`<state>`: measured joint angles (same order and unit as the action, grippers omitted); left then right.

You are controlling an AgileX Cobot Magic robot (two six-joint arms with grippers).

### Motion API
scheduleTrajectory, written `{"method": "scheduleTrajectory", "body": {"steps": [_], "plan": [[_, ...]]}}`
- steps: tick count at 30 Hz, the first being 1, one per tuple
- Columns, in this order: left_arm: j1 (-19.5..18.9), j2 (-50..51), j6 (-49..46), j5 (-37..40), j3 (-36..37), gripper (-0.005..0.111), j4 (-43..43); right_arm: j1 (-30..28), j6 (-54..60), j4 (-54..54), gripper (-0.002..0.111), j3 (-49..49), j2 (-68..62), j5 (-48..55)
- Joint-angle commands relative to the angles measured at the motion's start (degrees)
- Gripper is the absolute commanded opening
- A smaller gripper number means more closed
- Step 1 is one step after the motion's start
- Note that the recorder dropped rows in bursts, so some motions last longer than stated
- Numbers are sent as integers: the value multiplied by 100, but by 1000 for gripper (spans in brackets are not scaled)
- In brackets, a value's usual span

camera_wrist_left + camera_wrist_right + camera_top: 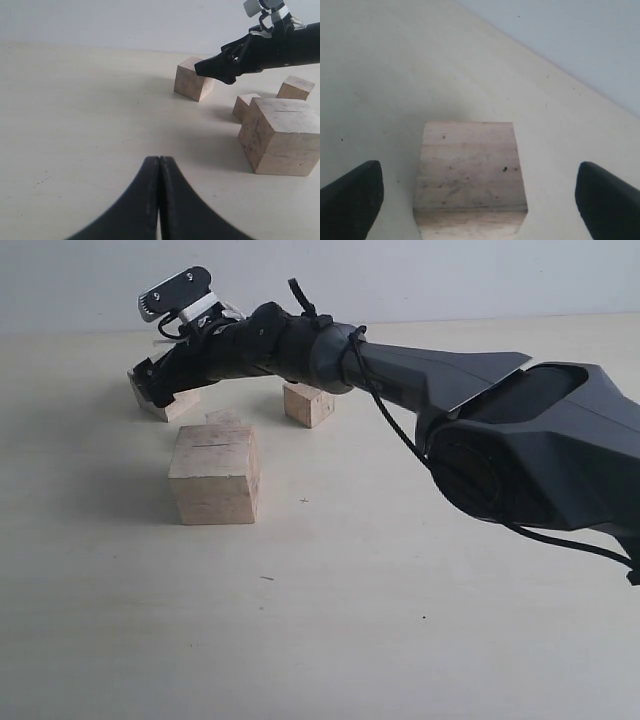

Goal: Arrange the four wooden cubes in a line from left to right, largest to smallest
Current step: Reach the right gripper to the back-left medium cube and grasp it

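Note:
Four pale wooden cubes lie on the table. The largest cube [215,478] [281,137], with a thin dark slit on its top face, stands nearest. The smallest cube [222,417] [245,105] sits just behind it. A mid-size cube [308,404] [295,87] lies to the right. Another mid-size cube [176,406] [191,79] [469,170] lies far left. My right gripper [157,382] [219,70] [479,172] reaches across and hovers over it, open, a finger on either side and apart from it. My left gripper [159,160] is shut on nothing, well above bare table.
The right arm [480,430] stretches across the exterior view above the table [400,620], passing over the mid-size cube on the right. A pale wall [400,280] backs the far edge. The left arm does not show in the exterior view.

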<state>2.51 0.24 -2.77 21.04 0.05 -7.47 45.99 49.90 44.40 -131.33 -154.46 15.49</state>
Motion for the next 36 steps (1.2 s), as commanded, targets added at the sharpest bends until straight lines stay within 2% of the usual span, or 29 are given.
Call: {"method": "scheduleTrajectory", "body": {"steps": [1, 13, 19, 22, 29, 32, 36], "plan": [[42, -24, 23, -42, -5, 0, -15, -2, 3, 55, 97, -42, -20, -82], [42, -24, 23, -42, -5, 0, -15, -2, 3, 237, 96, -42, -119, -199], [42, -24, 23, -42, -5, 0, -15, -2, 3, 352, 89, -42, -133, -267], [42, -24, 23, -42, -5, 0, -15, -2, 3, 352, 79, -42, -133, -224], [42, -24, 23, -42, -5, 0, -15, -2, 3, 352, 32, -42, -133, 166], [42, -24, 23, -42, -5, 0, -15, -2, 3, 338, 26, -42, -133, 167], [42, -24, 23, -42, -5, 0, -15, -2, 3, 328, 30, -42, -133, 155]]}}
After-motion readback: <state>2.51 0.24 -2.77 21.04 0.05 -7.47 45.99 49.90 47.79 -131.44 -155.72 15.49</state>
